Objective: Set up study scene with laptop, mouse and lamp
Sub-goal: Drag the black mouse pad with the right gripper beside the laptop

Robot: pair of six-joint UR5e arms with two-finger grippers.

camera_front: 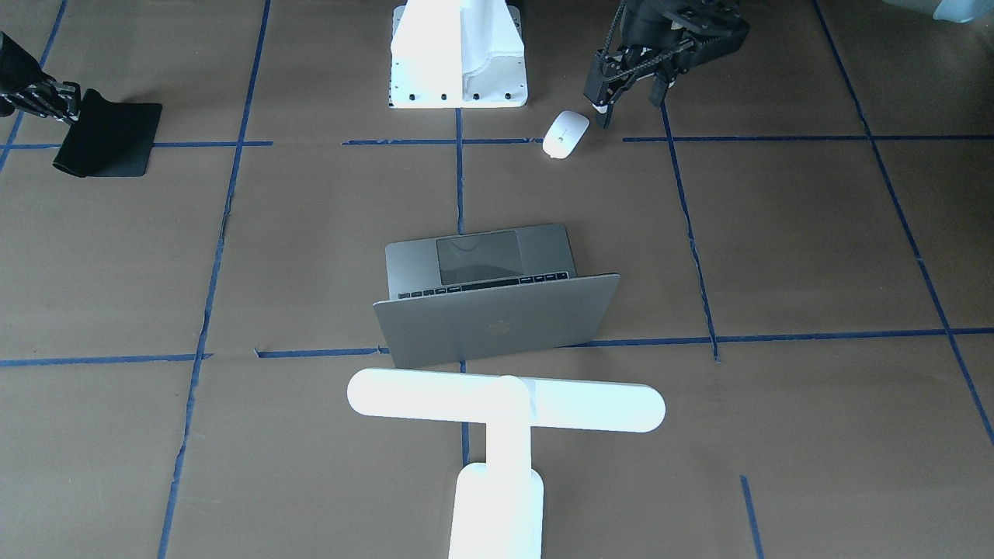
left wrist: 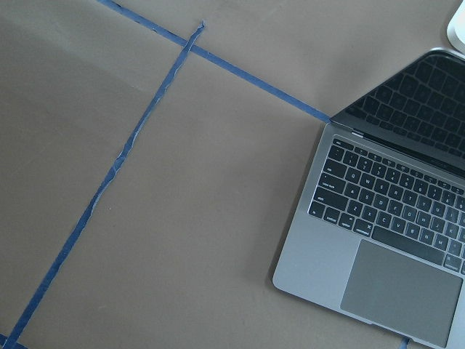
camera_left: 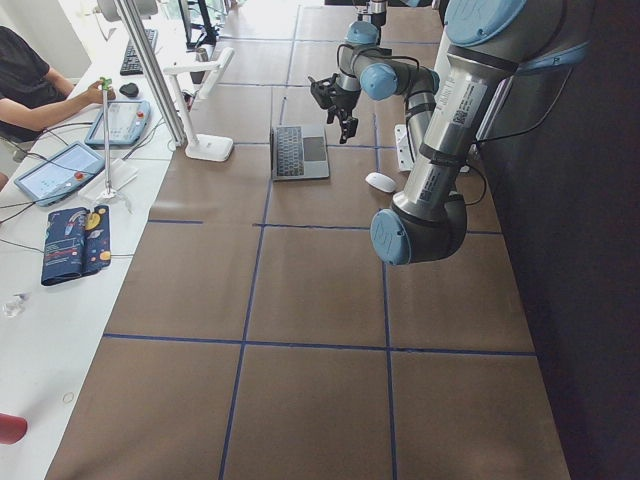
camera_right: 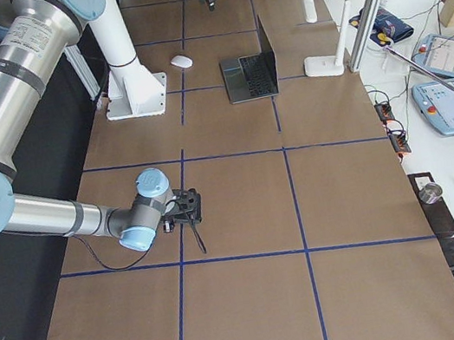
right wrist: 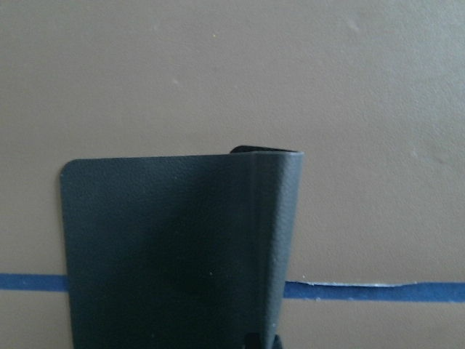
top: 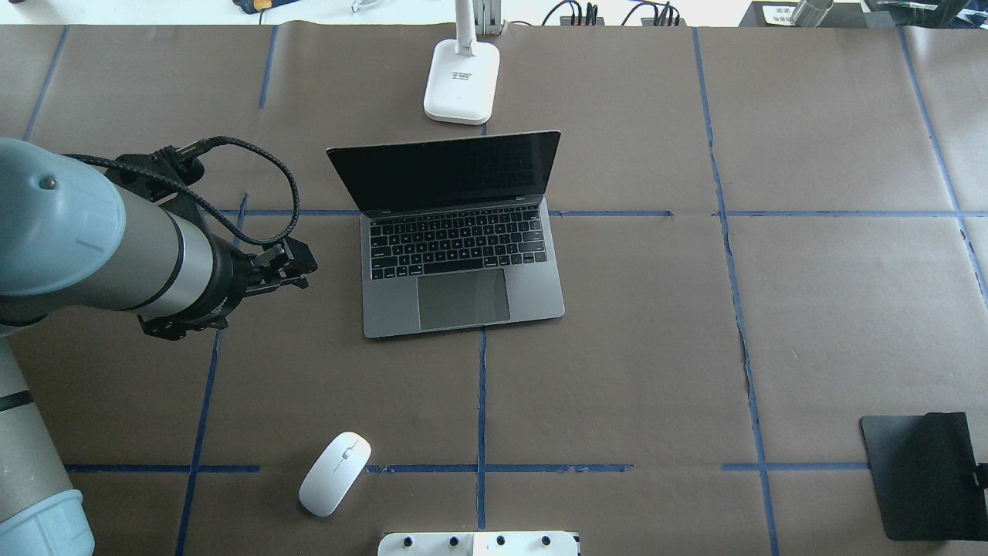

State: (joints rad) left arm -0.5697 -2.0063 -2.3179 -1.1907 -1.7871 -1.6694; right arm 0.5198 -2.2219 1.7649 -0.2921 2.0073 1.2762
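Black mouse pad (camera_front: 116, 140) edge clamped in right pincer (camera_front: 72, 111); left pincer (camera_front: 629, 109) spread, empty.

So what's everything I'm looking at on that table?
Thin metal laptop: one, space-grey, open, table centre, screen facing the robot.
Small oval computer mouse: one, white, near the robot's base, left of the laptop.
T-shaped desk lamp: one, white, behind the laptop, far edge.
Flexible rectangular mouse pad: one, black, robot's right, one edge lifted.
Boxy pedestal: one, white, robot's base.
Tape lines: several, blue, gridding the brown paper table.
Left gripper: one, black, open, empty, raised left of the laptop.
Right gripper: one, black, shut on the mouse pad's edge.
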